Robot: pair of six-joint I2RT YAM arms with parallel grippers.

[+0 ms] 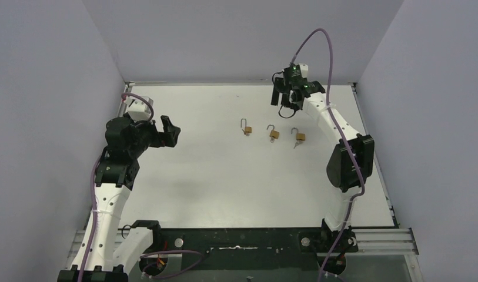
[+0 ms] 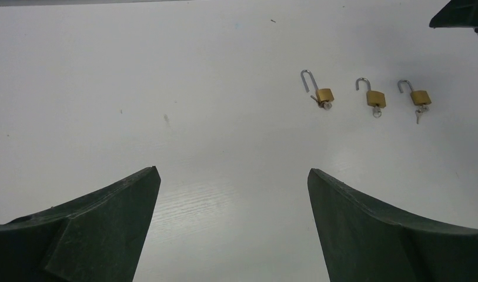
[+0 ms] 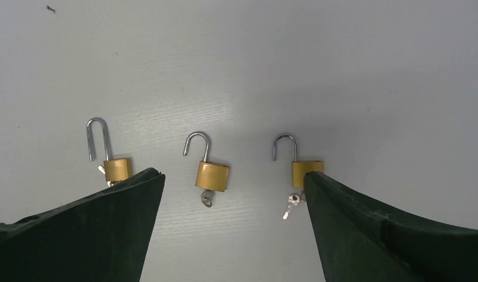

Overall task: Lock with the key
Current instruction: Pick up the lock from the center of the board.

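While the left padlock (image 1: 246, 128), middle padlock (image 1: 273, 133) and right padlock (image 1: 298, 136) lie flat in a row on the table (image 1: 195, 176), shackles open and pointing to the far edge with keys at their near ends, the right tool (image 1: 288, 101) hangs just beyond them, jaws wide apart and empty. This arm is much the nearer. The left tool (image 1: 171, 132), likewise spread with nothing in it, is well apart to the left. In the right wrist view a finger (image 3: 107, 235) covers most of the left padlock's key (image 2: 325, 105); how deep each key sits cannot be told.
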